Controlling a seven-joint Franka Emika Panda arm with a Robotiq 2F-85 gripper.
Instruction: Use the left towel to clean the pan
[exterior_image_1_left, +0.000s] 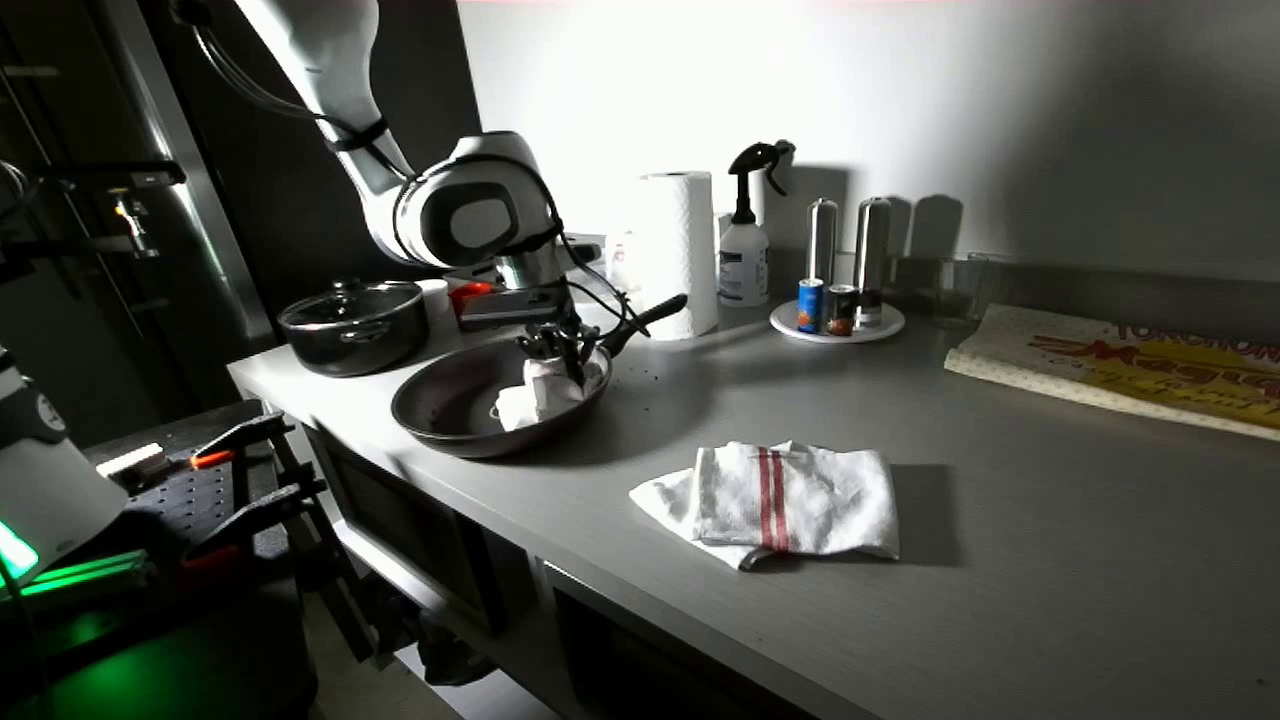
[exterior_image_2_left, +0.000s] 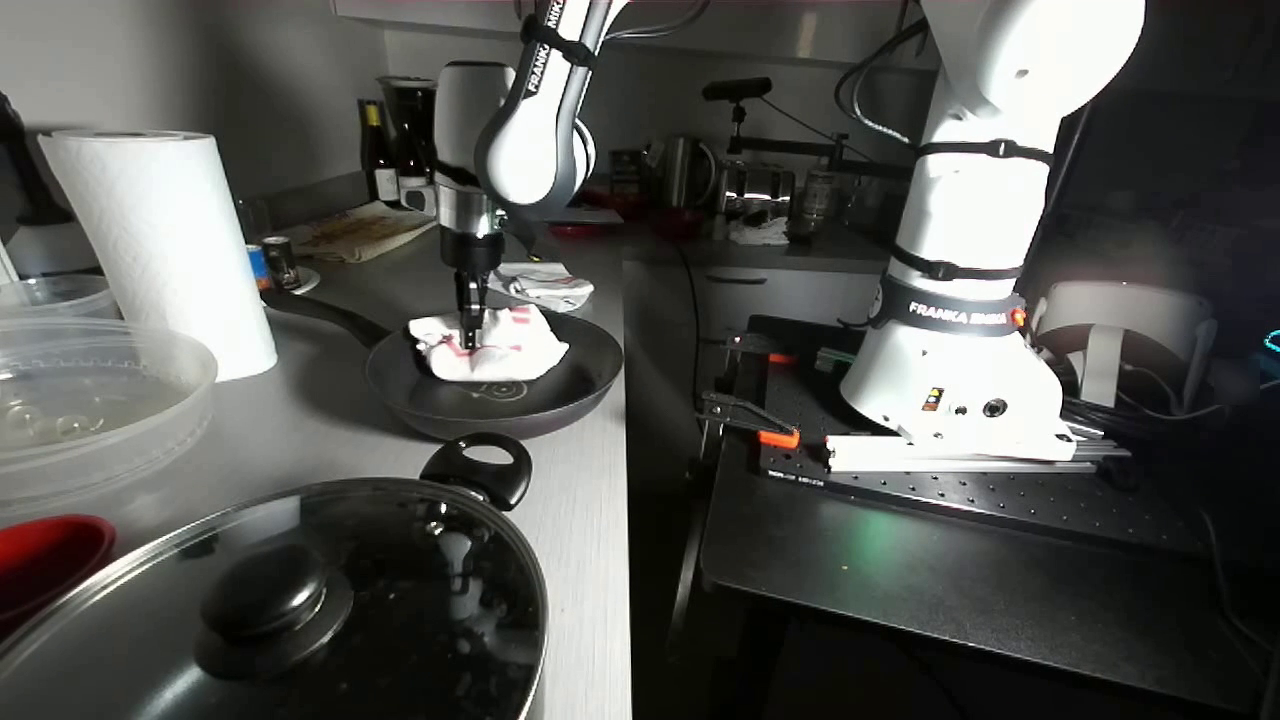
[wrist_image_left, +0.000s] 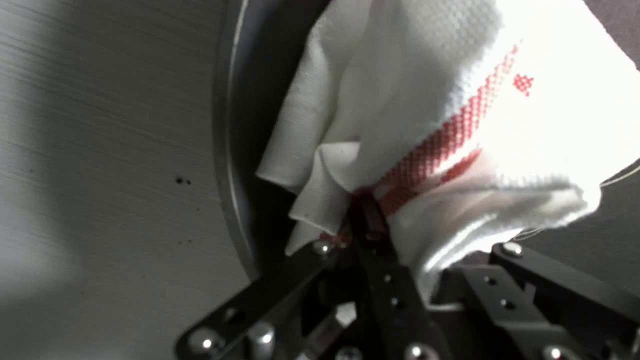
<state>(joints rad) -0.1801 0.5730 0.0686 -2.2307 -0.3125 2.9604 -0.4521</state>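
A dark frying pan (exterior_image_1_left: 440, 398) sits on the grey counter near its front edge; it is also in an exterior view (exterior_image_2_left: 590, 375). A white towel with red stripes (exterior_image_2_left: 525, 350) lies bunched inside the pan, as the wrist view (wrist_image_left: 395, 100) also shows. My gripper (exterior_image_2_left: 470, 335) points down into the pan and is shut on this towel; in the wrist view its fingers (wrist_image_left: 380, 225) press into the cloth, and folds partly hide the tips. A second folded white towel with red stripes (exterior_image_1_left: 825, 505) lies on the counter apart from the pan.
The pan's handle (exterior_image_1_left: 650, 322) points towards a paper towel roll (exterior_image_1_left: 685, 255). A lidded black pot (exterior_image_1_left: 355, 325) and a clear plastic tub (exterior_image_2_left: 110, 440) stand near the pan. A spray bottle (exterior_image_1_left: 743, 255) and a white plate (exterior_image_1_left: 785, 325) with cans and shakers stand along the wall.
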